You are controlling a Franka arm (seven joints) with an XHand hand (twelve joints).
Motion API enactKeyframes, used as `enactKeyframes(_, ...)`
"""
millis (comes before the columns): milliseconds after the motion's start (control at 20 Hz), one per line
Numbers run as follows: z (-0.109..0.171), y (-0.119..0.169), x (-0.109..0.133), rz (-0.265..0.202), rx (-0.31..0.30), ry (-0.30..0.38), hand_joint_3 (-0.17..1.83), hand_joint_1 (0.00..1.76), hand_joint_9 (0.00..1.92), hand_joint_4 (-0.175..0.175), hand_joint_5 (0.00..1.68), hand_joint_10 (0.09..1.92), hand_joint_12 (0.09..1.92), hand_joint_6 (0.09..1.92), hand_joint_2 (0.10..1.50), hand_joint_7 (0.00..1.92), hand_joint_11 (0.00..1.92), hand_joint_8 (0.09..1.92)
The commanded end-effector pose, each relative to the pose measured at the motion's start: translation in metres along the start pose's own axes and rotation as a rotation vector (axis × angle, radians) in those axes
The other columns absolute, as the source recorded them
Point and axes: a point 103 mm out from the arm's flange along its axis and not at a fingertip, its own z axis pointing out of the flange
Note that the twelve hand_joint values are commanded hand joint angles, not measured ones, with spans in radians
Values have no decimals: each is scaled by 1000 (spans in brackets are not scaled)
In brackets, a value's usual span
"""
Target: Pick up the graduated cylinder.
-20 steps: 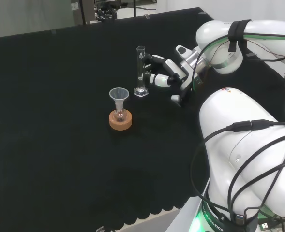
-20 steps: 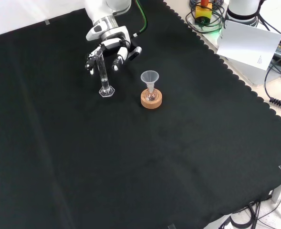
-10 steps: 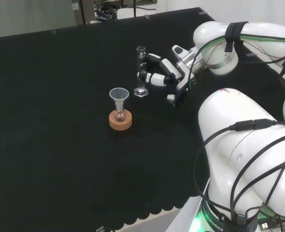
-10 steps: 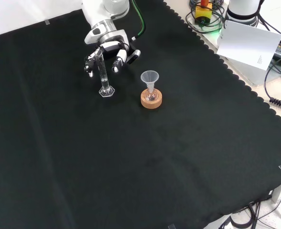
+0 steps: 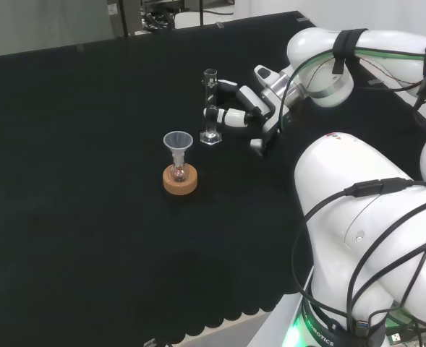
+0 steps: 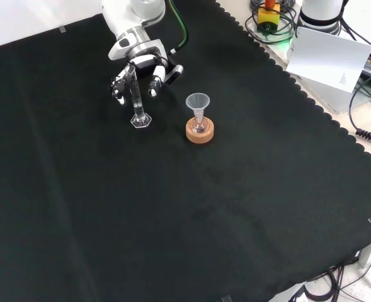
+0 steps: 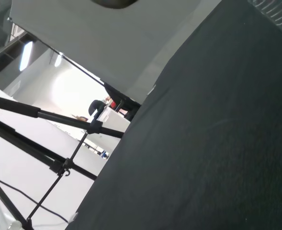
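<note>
So there's one graduated cylinder (image 5: 210,107) standing upright on the black worktop (image 5: 90,217), base flat on the cloth. In the head view the hand (image 5: 252,108) sits just right of it, fingers (image 5: 223,116) curled partway around the tube, but I can't tell if they actually touch it. In the front view, one funnel (image 6: 198,104) sits in one small flask on one cork ring (image 6: 199,131), near the cylinder on its right.

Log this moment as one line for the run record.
phase: closing on grasp | hand: fingers around clear glass graduated cylinder, not clearly gripping | cylinder: upright on black cloth | clear funnel on cork ring: untouched
</note>
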Motion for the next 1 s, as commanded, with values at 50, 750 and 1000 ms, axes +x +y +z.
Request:
enactKeyframes(50, 0, 2, 0, -10, 8, 2, -175, 951, 673, -3, 521, 519, 1299, 87, 973, 463, 343, 562)
enactKeyframes(750, 12, 2, -3, -2, 7, 14, -175, 1006, 785, 17, 669, 461, 1237, 104, 994, 561, 478, 546)
enactKeyframes(1000, 13, 3, -5, 8, -13, 13, -175, 992, 794, 21, 692, 452, 1230, 118, 1019, 567, 495, 544)
